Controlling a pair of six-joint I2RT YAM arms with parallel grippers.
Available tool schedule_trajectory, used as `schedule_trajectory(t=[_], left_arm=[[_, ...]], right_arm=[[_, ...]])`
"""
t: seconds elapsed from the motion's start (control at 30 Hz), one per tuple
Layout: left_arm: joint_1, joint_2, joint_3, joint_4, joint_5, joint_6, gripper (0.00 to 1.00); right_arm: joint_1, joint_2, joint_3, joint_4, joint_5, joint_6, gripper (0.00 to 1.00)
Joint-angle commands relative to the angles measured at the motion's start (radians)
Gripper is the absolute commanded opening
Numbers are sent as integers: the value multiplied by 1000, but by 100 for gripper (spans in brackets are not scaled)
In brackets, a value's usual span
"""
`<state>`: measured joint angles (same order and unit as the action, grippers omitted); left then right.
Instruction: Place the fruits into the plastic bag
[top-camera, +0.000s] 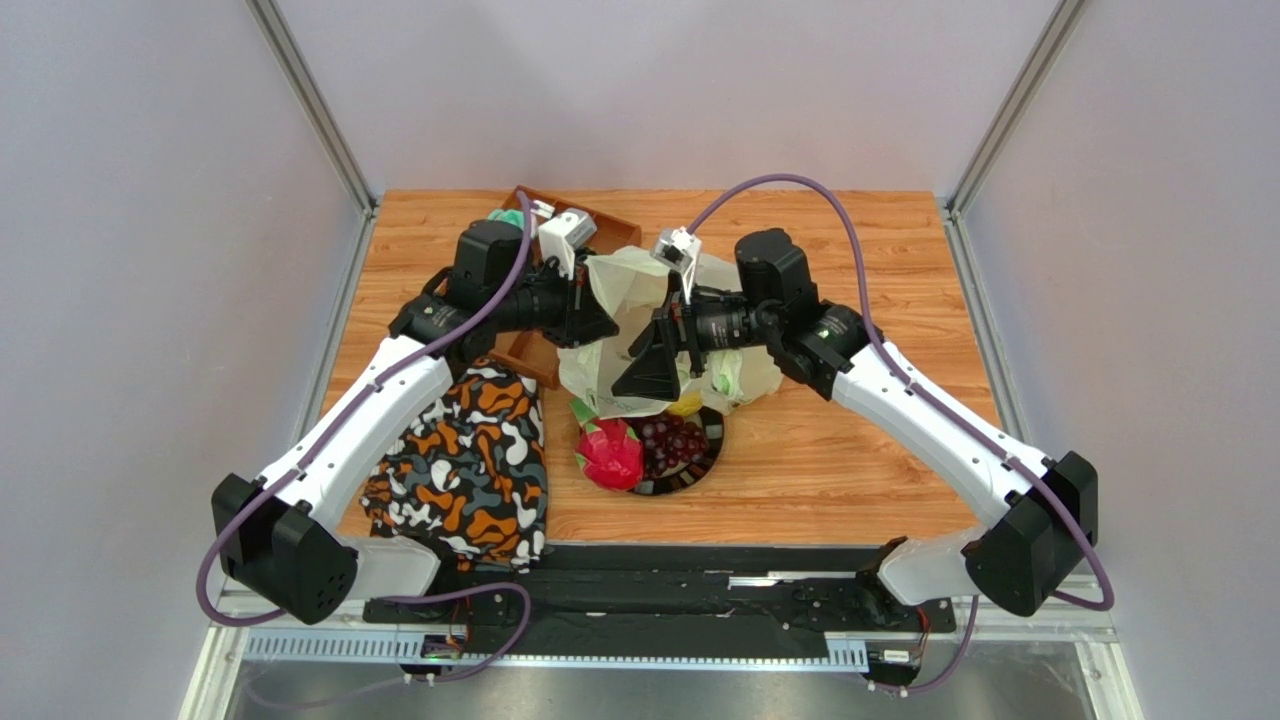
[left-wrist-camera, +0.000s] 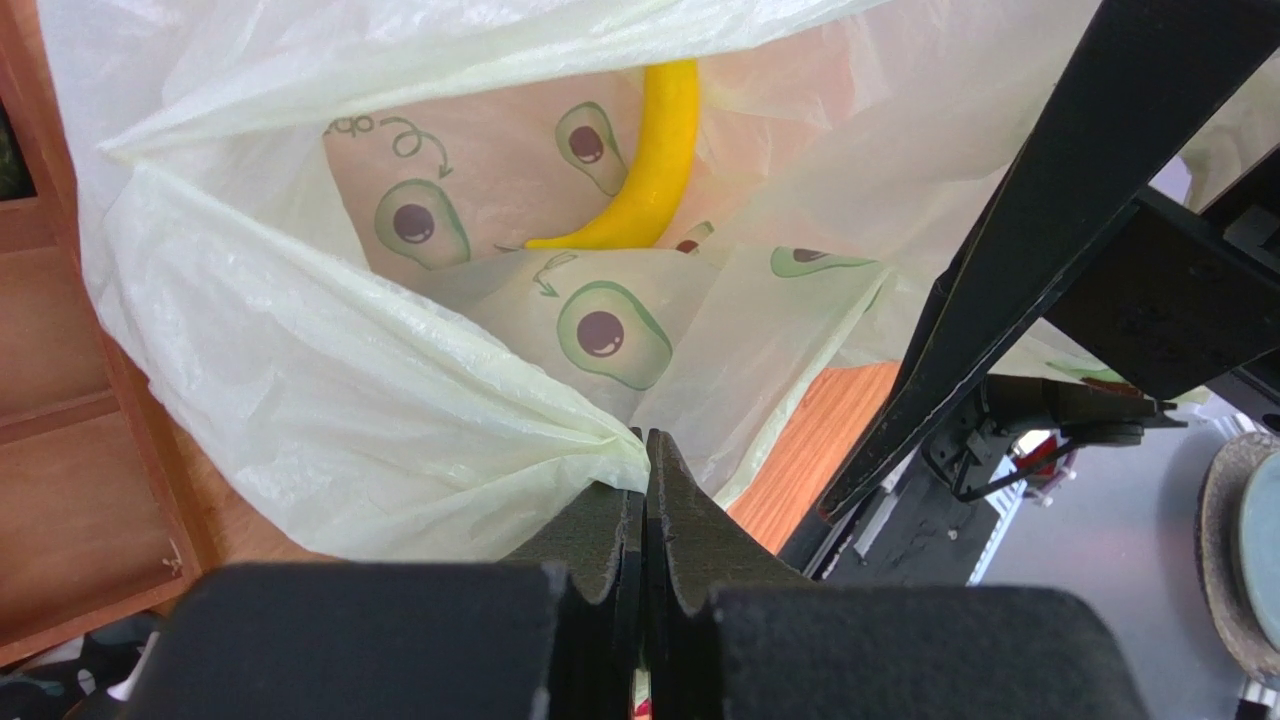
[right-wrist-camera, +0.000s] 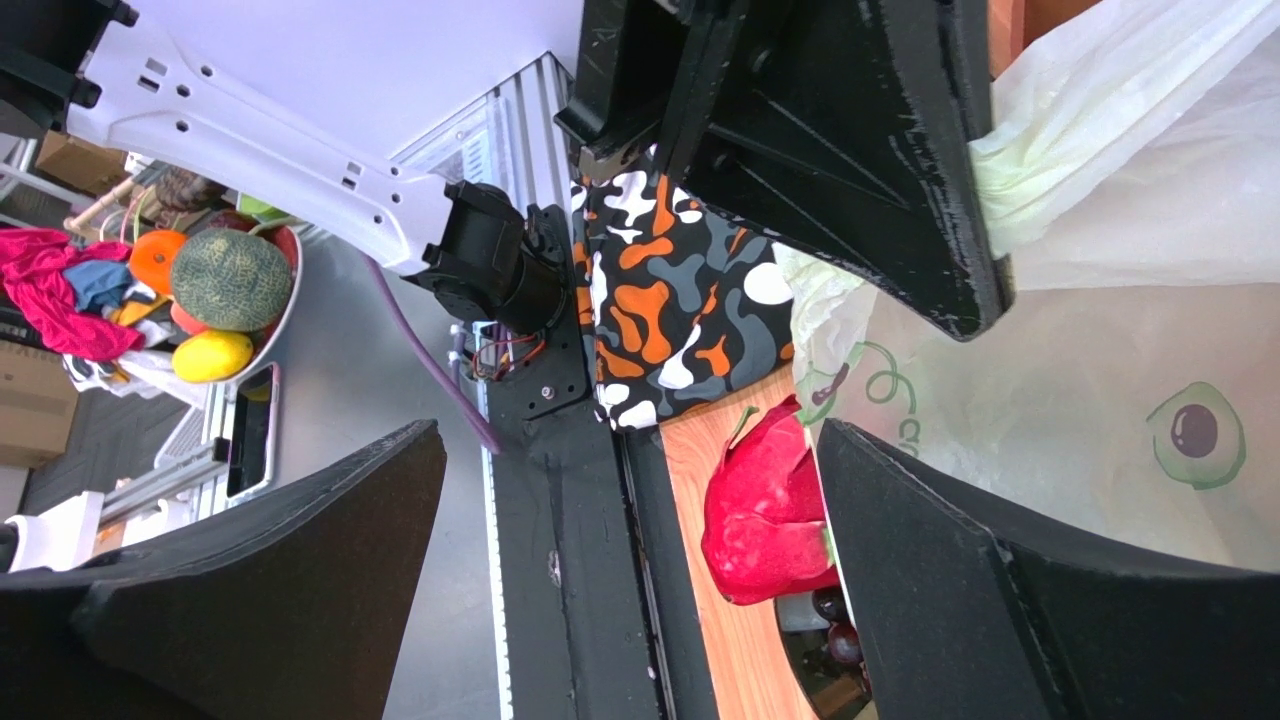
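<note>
Inside the plastic bag (left-wrist-camera: 301, 390), beyond the left pincer (left-wrist-camera: 646, 453) clenching its edge, lies the banana (left-wrist-camera: 657, 150).

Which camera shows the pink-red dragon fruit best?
Top external: the dragon fruit shows clearly, beside the grape bunch. The right wrist view catches only part of it; the left wrist view misses it.

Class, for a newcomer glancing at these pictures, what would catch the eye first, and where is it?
The pale plastic bag with avocado prints dominates the middle, its edge pinched by the left gripper, a yellow banana already inside. In front of it, the red dragon fruit lies beside the dark grape bunch in its round bowl.
</note>
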<state>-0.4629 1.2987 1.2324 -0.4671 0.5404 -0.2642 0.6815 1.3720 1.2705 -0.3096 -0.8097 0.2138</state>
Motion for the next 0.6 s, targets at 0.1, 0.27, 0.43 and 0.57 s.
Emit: schedule_trajectory(t=[0.1,0.27,0.43,0.57], left_arm=[[4,14,1,70,21,-30,0],[4,20,12,94,26,-38,0],[4,24,18,91,-16,-46,0],[3,31,19,131,-19,-82,0]], right_arm=[[-25,30,-16,46,18,47,100],[-25,73,-13,-132,191,27,99],[-25,-57,-69,-146,159,81,99],[-26,-131,-45,-140,58,195,99]])
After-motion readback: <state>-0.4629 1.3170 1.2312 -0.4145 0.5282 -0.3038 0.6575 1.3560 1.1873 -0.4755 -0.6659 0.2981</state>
